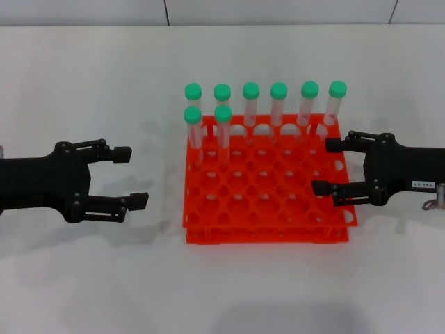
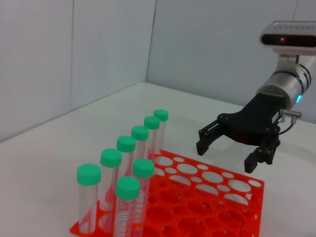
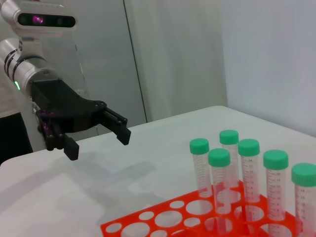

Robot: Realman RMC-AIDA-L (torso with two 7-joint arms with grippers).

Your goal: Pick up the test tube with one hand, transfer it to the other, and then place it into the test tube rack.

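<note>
Eight green-capped test tubes stand upright in the orange test tube rack at the middle of the white worktop, six along its 12 o'clock row and two just in front. The left gripper hovers at 9 o'clock, released and empty. The right gripper hovers over the rack's 3 o'clock edge, likewise released and empty.

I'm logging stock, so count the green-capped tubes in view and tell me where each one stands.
8, all upright in the orange rack: six along its far row, two in the second row at the robot's left end. None seems hidden; both grippers are empty.
</note>
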